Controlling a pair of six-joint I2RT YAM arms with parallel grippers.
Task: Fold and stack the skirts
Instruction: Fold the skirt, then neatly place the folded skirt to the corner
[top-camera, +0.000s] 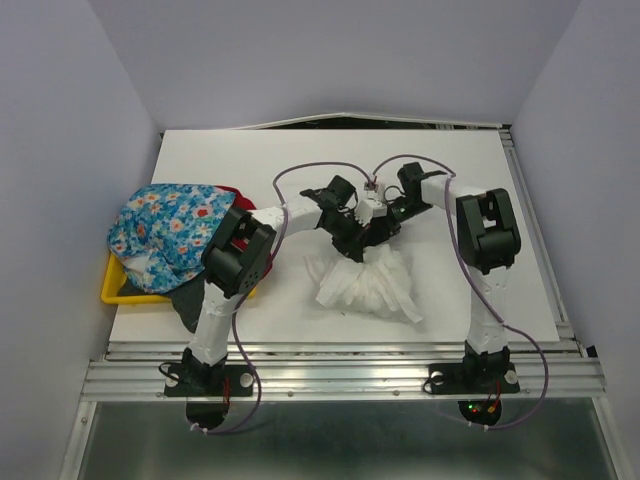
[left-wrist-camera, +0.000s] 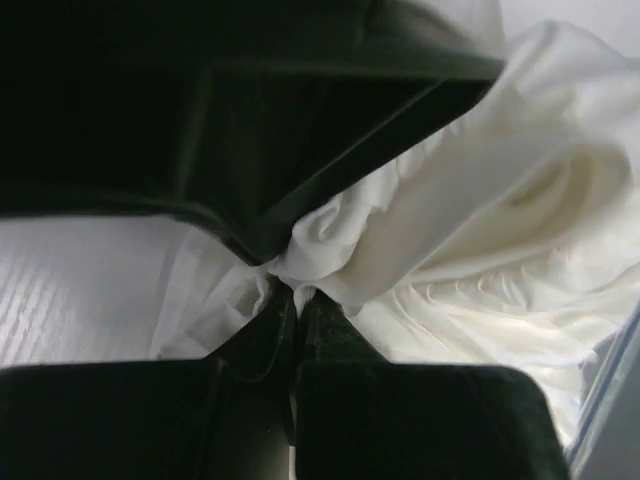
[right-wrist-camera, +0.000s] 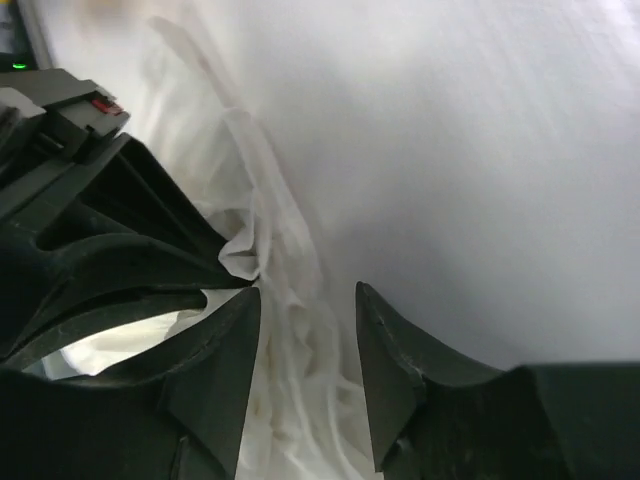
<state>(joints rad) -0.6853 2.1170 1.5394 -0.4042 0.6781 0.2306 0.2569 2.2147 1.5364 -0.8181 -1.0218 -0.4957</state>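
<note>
Top external view: a white table (top-camera: 480, 180) forms the floor of a pale lilac booth, with plain walls (top-camera: 60, 120) on three sides. An aluminium rail (top-camera: 340, 375) runs along its near edge, where both arms are bolted. The white skirt (top-camera: 370, 285) lies crumpled near the table's middle.

Well to the left of the white skirt, a yellow tray (top-camera: 112, 290) sits at the table's edge. The blue flowered skirt (top-camera: 170, 225) is heaped in and over it. A bit of the red skirt (top-camera: 232, 190) peeks out at the heap's far side. The dark grey skirt (top-camera: 185, 300) spills over the tray's near corner, the one closest to the white skirt.

Both arms reach in over the far end of the white skirt. The left claw (left-wrist-camera: 287, 290) is pressed together on a bunched fold of it, as the left wrist view shows close up. Just beside it, the right claw (right-wrist-camera: 308, 350) is spread. Thin white cloth lies between and beneath its fingers, and I cannot tell whether they touch it.
</note>
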